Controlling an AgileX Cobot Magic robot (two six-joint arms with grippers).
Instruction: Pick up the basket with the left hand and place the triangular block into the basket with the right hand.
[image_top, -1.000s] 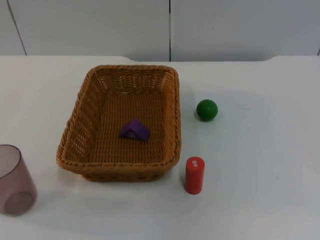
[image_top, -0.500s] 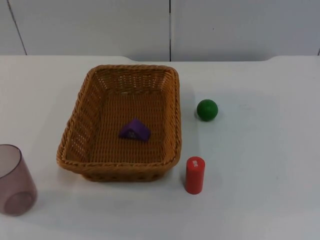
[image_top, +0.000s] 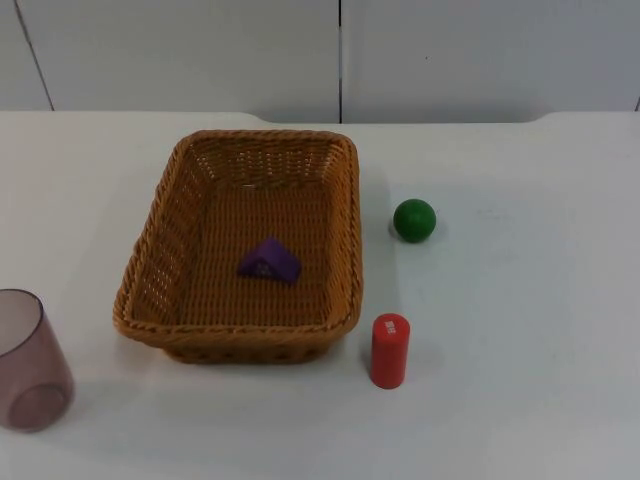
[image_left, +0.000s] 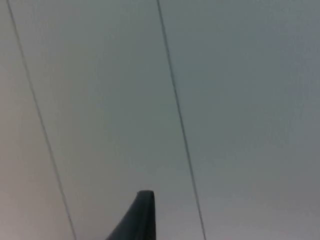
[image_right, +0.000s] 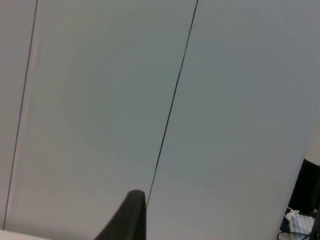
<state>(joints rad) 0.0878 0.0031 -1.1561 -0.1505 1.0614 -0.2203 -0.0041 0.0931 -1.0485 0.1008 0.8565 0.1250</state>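
- Left gripper (image_left: 142, 210): one black fingertip against the grey partition wall (image_left: 225, 100), pointed away from the counter; can't tell whether the jaws are spread or pressed together.
- Right gripper (image_right: 131, 212): same, one fingertip against the wall panels; jaws state can't tell. Both arms are still moving, clear of the work area.
- Basket (image_top: 160, 250): wicker, rectangular, sits flat on the counter (image_top: 520, 300), nothing holding it.
- Triangular block (image_top: 268, 260): purple, lies inside the basket near the middle of its floor, apart from the walls.
- Judgement: block is in the basket and basket is set down, so the task looks finished or at its very end; the step in hand is keeping both arms retracted.
- To do that well: hold the arms high and back so nothing sweeps over the basket rim.
- Green ball (image_top: 414, 220): on the counter just right of the basket, would roll at a touch.
- Red cylinder (image_top: 390, 350): upright near the basket's front right corner, tips easily; keep the right arm away from it.
- Tinted cup (image_top: 28, 360): at the front left edge, well apart from the basket.
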